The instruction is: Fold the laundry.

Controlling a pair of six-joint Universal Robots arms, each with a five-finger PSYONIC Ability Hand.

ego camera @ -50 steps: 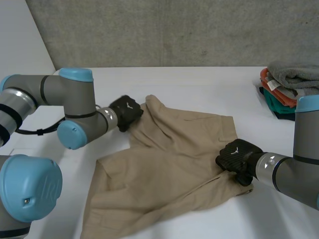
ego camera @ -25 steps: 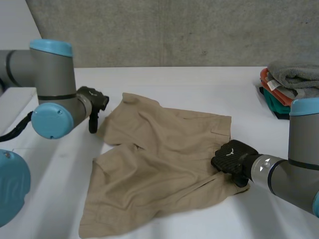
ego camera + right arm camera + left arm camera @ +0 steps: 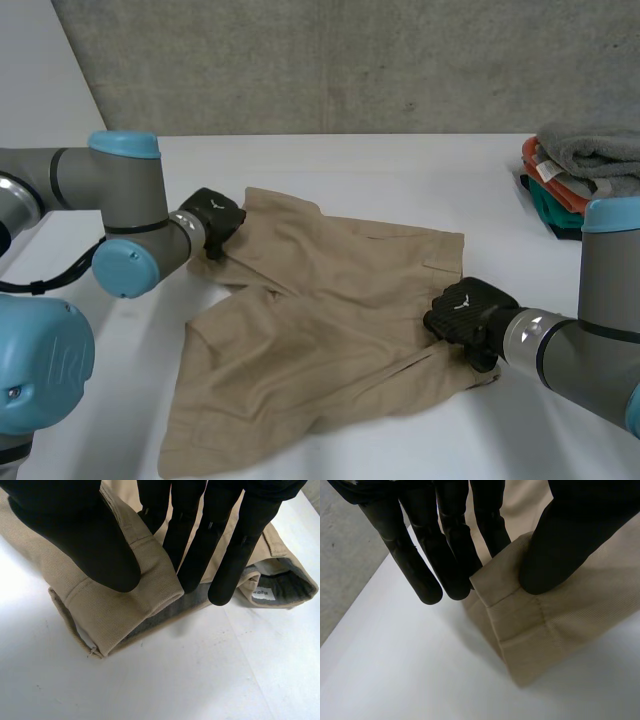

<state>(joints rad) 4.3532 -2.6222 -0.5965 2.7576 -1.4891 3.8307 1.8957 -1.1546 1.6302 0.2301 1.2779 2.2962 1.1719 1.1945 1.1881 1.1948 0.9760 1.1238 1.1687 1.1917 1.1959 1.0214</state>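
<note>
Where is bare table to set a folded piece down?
Free: the table strip between shorts and wall, and the gap between shorts and folded stack. Crowded: the middle, where left hand and right hand pinch the shorts.

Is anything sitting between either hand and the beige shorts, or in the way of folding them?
Nothing visible. The left hand pinches a hemmed corner of the shorts between thumb and fingers, and the right hand pinches the waistband. The stack of folded clothes sits apart, at the table's edge.
</note>
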